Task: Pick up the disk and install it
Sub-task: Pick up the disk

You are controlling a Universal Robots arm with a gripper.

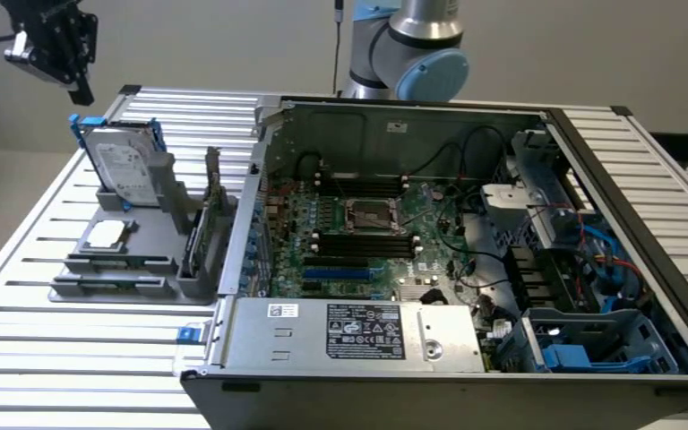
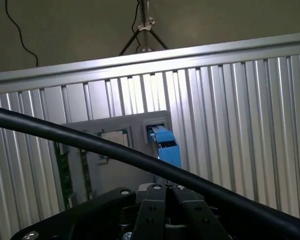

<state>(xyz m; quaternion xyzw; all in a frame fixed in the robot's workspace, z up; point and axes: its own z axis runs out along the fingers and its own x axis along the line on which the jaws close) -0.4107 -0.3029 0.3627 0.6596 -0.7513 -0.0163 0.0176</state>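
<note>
The disk (image 1: 123,166), a silver-grey drive with a white label in a blue frame, stands upright in a grey holder (image 1: 141,269) on the exterior view's left. My black gripper (image 1: 79,88) hangs in the air above it, a little toward the exterior view's left, and touches nothing. In the wrist view the two fingers meet at the gripper tip (image 2: 166,189), shut with nothing between them. Beyond the tip the disk (image 2: 165,144) shows edge-on as a blue strip in the grey holder (image 2: 115,125).
An open computer case (image 1: 261,179) fills the middle, with a motherboard (image 1: 368,233) and a long silver power-supply box (image 1: 356,336). The holder also carries a small square chip (image 1: 105,235) and upright cards (image 1: 207,224). A black cable (image 2: 90,145) crosses the wrist view. The slatted table (image 1: 81,358) surrounds everything.
</note>
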